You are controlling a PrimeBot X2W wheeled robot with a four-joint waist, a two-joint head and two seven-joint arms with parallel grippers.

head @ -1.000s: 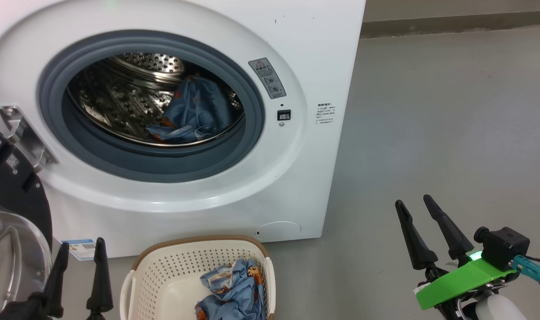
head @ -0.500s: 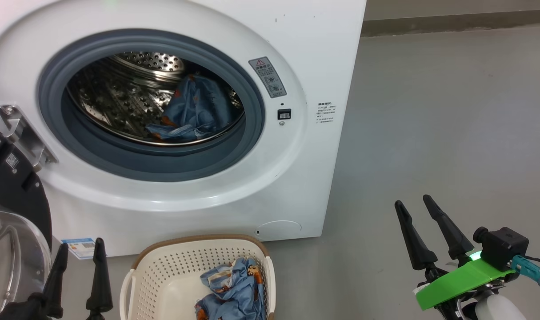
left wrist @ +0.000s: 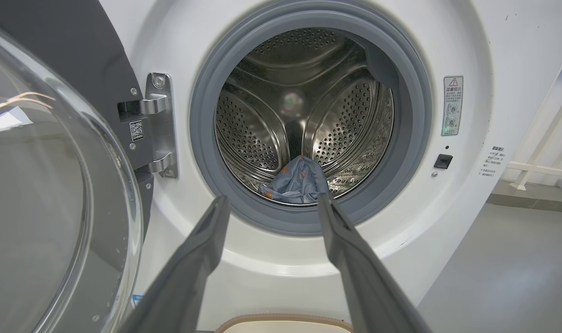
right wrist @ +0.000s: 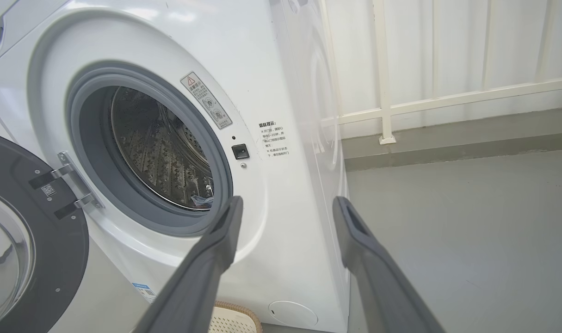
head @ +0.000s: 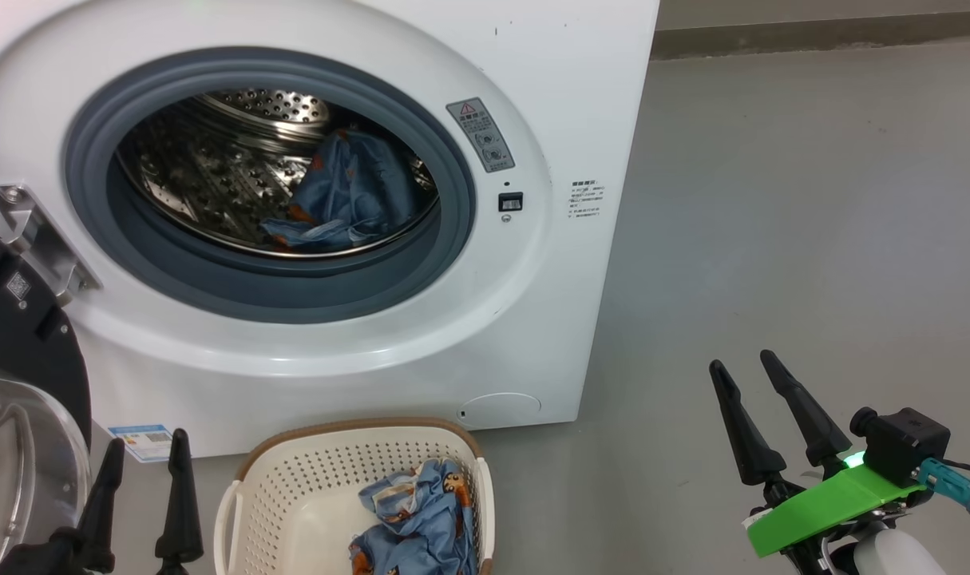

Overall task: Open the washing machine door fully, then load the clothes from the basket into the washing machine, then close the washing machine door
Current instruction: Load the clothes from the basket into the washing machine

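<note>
The white washing machine (head: 548, 96) stands open, and its black-rimmed door (head: 21, 375) with the glass bowl hangs swung out at the left. One light blue garment (head: 345, 196) lies in the steel drum (left wrist: 304, 120). Another blue garment (head: 417, 519) lies in the cream basket (head: 293, 495) on the floor below the opening. My left gripper (head: 145, 447) is open and empty, left of the basket. My right gripper (head: 744, 363) is open and empty over the floor at the right. The left wrist view looks into the drum between open fingers (left wrist: 202, 249).
Grey floor (head: 812, 224) spreads to the right of the machine. A white railing (right wrist: 447, 97) and a low kerb run behind it. The door hinge (head: 37, 235) sits at the opening's left edge. A blue label (head: 141, 441) is on the machine's lower left corner.
The head view has shifted slightly, so the machine and basket sit a little higher in the picture. Both grippers stay where they were, open.
</note>
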